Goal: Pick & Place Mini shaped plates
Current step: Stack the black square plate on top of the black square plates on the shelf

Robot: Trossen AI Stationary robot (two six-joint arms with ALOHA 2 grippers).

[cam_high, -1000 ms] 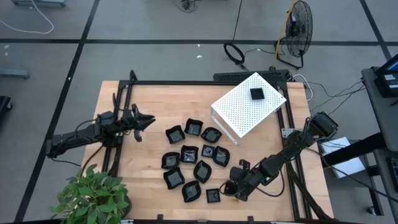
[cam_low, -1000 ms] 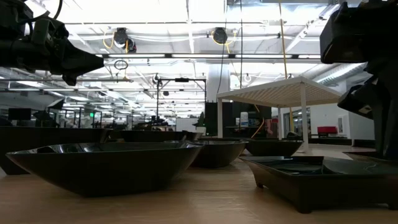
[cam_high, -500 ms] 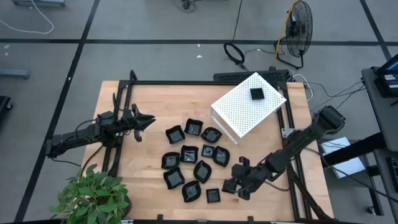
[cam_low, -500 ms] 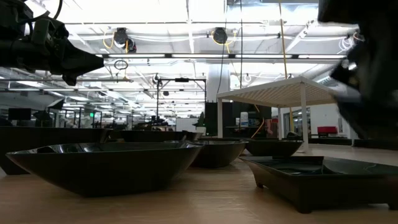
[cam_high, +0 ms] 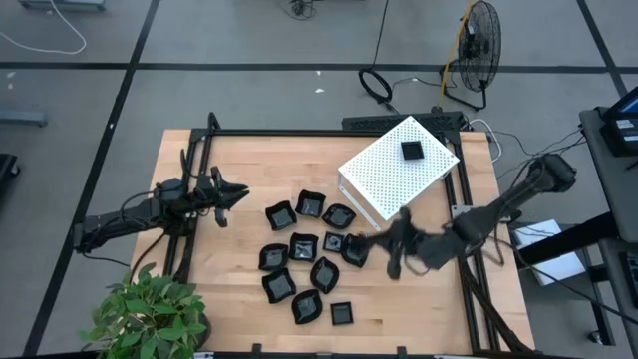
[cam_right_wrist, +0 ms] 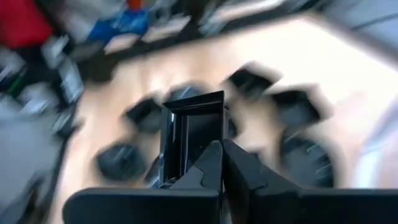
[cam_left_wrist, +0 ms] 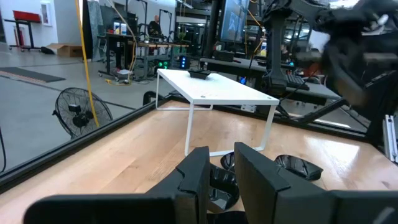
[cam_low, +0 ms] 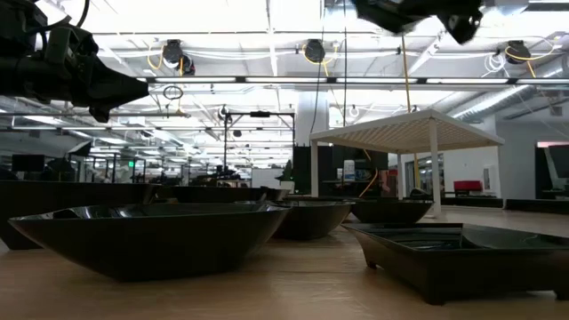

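Several mini shaped plates (cam_high: 303, 245), glossy and black, lie bottoms down in a cluster mid-table. One more plate (cam_high: 412, 151) sits on top of the white perforated box (cam_high: 399, 170) at the far right. My right gripper (cam_high: 387, 245) hangs blurred above the table between the cluster and the box, shut on a square plate (cam_right_wrist: 189, 130). In the low view it shows at the top (cam_low: 418, 13). My left gripper (cam_high: 239, 192) waits level at the table's left, its fingers (cam_left_wrist: 196, 174) a narrow gap apart with nothing between them. My right gripper pinches the square plate by one side of its rim (cam_right_wrist: 217, 142) between its two fingers. The plate sticks out past the fingertips, tilted up on edge, and is lifted clear of the table. Blur hides how far back it reaches.
A square plate (cam_low: 444, 253) and a larger leaf-shaped one (cam_low: 151, 231) lie nearest the low camera. A potted plant (cam_high: 150, 314) stands at the near left corner. Black frame rails (cam_high: 299, 133) run along the table's edges. Bare wood (cam_high: 419, 299) lies at the near right.
My right gripper has risen from the near right of the table and swung toward the far edge and the white box, tipping from pointing steeply down to nearly level. The square plate has come up with it, clear of the table.
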